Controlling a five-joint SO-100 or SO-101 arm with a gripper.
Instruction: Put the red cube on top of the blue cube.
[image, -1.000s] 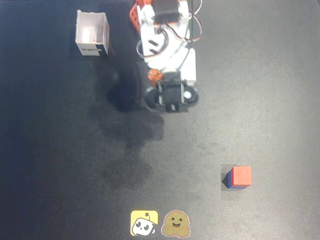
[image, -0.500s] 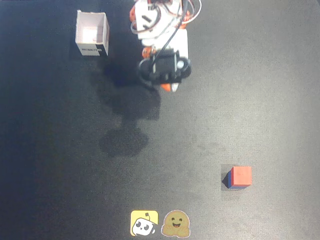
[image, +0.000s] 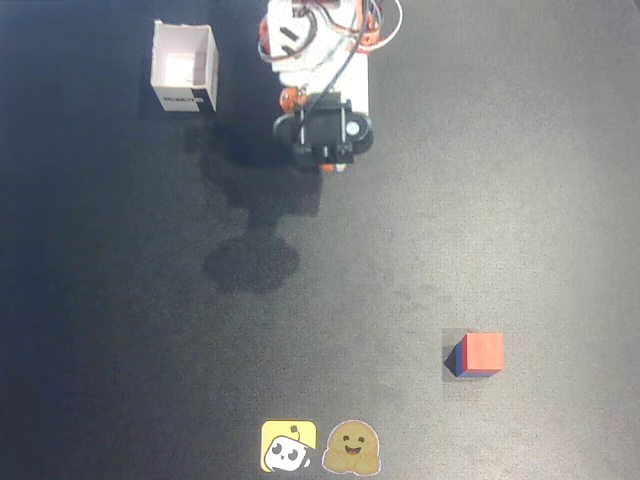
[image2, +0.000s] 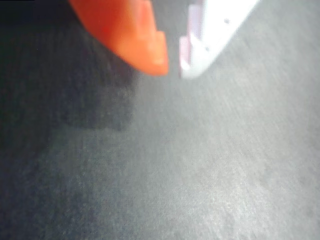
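Observation:
In the overhead view the red cube (image: 483, 352) sits on top of the blue cube (image: 457, 360) at the lower right of the dark mat; only a blue strip shows along its left and bottom sides. My gripper (image: 328, 166) is folded back near the arm's base at the top centre, far from the cubes. In the wrist view the gripper (image2: 172, 70) has its orange finger (image2: 135, 35) and white finger (image2: 212, 35) nearly together, with nothing between them. Only the mat shows below them, and neither cube is in that view.
An open white box (image: 185, 68) stands at the top left. The arm's base with its wires (image: 320, 40) is at the top centre. Two small stickers (image: 288, 446) (image: 351, 449) lie at the mat's bottom edge.

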